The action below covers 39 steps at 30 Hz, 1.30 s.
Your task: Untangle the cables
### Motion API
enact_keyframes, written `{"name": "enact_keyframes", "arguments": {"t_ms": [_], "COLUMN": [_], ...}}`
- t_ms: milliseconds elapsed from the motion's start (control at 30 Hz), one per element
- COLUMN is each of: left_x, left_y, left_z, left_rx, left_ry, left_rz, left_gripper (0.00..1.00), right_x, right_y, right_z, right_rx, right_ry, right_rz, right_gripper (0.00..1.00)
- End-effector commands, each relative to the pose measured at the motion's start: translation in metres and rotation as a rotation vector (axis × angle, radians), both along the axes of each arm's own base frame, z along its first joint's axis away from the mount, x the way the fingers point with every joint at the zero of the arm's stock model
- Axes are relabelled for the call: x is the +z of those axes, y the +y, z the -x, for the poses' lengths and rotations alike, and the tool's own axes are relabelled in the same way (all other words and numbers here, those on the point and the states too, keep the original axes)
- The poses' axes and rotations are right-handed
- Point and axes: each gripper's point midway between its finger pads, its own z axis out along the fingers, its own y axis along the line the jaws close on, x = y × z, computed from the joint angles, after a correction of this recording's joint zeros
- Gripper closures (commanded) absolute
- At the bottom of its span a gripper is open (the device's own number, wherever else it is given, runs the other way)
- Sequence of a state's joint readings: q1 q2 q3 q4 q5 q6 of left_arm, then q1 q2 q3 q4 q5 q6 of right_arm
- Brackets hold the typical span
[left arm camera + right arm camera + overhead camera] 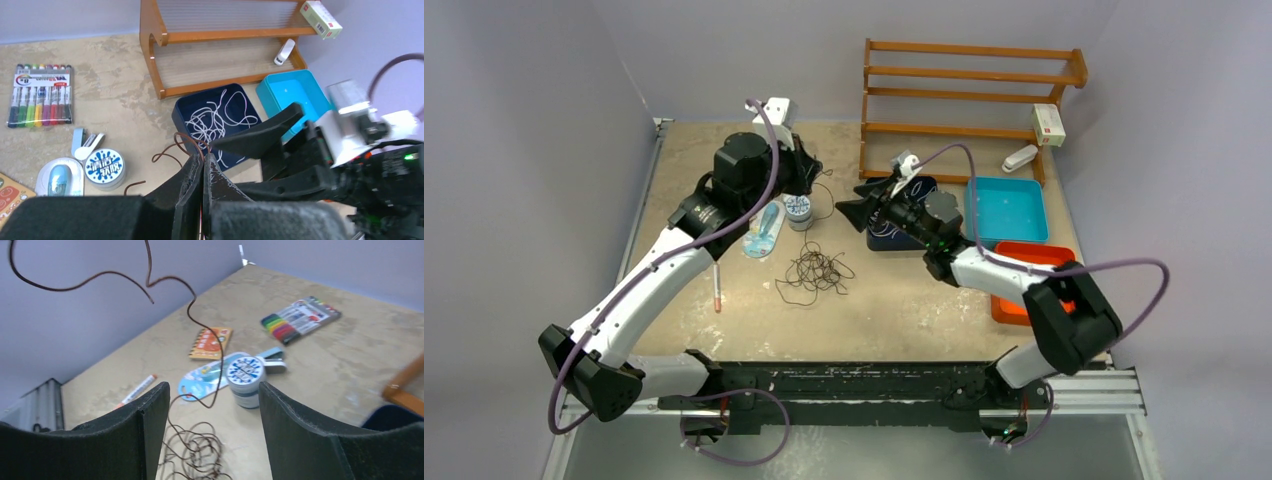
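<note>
Left end effector (202, 165) was pinched together on a strand of the dark brown cable (816, 268), holding it up off the bench (894, 310). Most of that cable lay in a curly heap near the middle, well apart from the white cables (215, 120), which sat inside the dark blue tray (178, 120). The right end effector (212, 390) hung with its jaws wide apart and gripping nothing, and in the right wrist view the raised strand dangled between them. The step in hand looked like drawing the dark cable out of its knot, the white ones seemingly sorted already. The next move probably called for the right jaws to close low on the strand, or to pin the heap, so the left arm could pull away. Room was tight behind, with the round tin (798, 208) just beside the strand and the wooden rack (969, 95) beyond. Open bench lay nearer, between the heap and the front edge.
</note>
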State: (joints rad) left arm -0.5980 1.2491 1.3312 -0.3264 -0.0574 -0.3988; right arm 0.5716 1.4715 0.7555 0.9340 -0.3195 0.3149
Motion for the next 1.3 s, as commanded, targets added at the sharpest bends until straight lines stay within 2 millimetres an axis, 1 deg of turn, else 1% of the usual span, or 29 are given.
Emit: {"name": "enact_keyframes", "arguments": {"t_ms": [0, 167, 233, 367, 467, 500, 567, 633, 667, 700, 767, 800, 833, 967, 1033, 1100, 1167, 1267], "left_x": [0.055, 0.067, 0.070, 0.072, 0.071, 0.070, 0.067, 0.061, 0.057, 0.054, 0.047, 0.041, 0.036, 0.017, 0.011, 0.006, 0.000, -0.007], "left_y": [0.004, 0.005, 0.006, 0.008, 0.012, 0.014, 0.021, 0.028, 0.032, 0.035, 0.043, 0.046, 0.049, 0.063, 0.069, 0.072, 0.073, 0.074], "left_z": [0.004, 0.006, 0.007, 0.008, 0.008, 0.008, 0.008, 0.010, 0.011, 0.012, 0.012, 0.011, 0.010, 0.006, 0.004, 0.003, 0.001, 0.000], "left_rx": [0.001, 0.001, 0.001, 0.009, 0.025, 0.033, 0.059, 0.088, 0.097, 0.113, 0.150, 0.166, 0.183, 0.251, 0.278, 0.297, 0.303, 0.309], "left_ry": [-0.127, -0.147, -0.152, -0.157, -0.158, -0.158, -0.158, -0.159, -0.167, -0.177, -0.177, -0.169, -0.160, -0.129, -0.122, -0.114, -0.105, -0.091], "left_rz": [0.063, 0.077, 0.080, 0.083, 0.076, 0.072, 0.059, 0.049, 0.051, 0.059, 0.067, 0.063, 0.061, 0.060, 0.066, 0.068, 0.065, 0.060], "left_gripper": [1.00, 1.00, 1.00, 1.00, 1.00, 1.00, 1.00, 1.00, 1.00, 1.00, 1.00, 1.00, 1.00, 1.00, 1.00, 0.99, 0.93, 0.80], "right_x": [0.039, 0.016, 0.007, -0.009, -0.014, -0.011, -0.005, 0.005, 0.011, 0.021, 0.032, 0.049, 0.059, 0.091, 0.100, 0.105, 0.113, 0.122], "right_y": [0.029, 0.055, 0.064, 0.075, 0.075, 0.074, 0.070, 0.068, 0.067, 0.066, 0.060, 0.058, 0.055, 0.044, 0.041, 0.038, 0.035, 0.033], "right_z": [0.003, -0.005, -0.007, -0.007, -0.006, -0.005, -0.006, -0.011, -0.013, -0.014, -0.013, -0.015, -0.017, -0.021, -0.022, -0.023, -0.022, -0.020], "right_rx": [0.102, 0.166, 0.192, 0.236, 0.233, 0.228, 0.210, 0.181, 0.166, 0.155, 0.135, 0.118, 0.096, 0.036, 0.018, 0.004, -0.005, -0.007], "right_ry": [-0.039, 0.036, 0.063, 0.107, 0.124, 0.121, 0.105, 0.075, 0.061, 0.043, 0.028, -0.005, -0.031, -0.096, -0.111, -0.110, -0.114, -0.121], "right_rz": [-0.194, -0.240, -0.254, -0.274, -0.285, -0.288, -0.276, -0.232, -0.209, -0.198, -0.181, -0.173, -0.151, -0.090, -0.055, -0.030, -0.031, -0.036], "right_gripper": [0.33, 0.34, 0.36, 0.47, 0.62, 0.69, 0.79, 0.88, 0.92, 0.94, 0.98, 0.99, 1.00, 1.00, 1.00, 1.00, 1.00, 1.00]}}
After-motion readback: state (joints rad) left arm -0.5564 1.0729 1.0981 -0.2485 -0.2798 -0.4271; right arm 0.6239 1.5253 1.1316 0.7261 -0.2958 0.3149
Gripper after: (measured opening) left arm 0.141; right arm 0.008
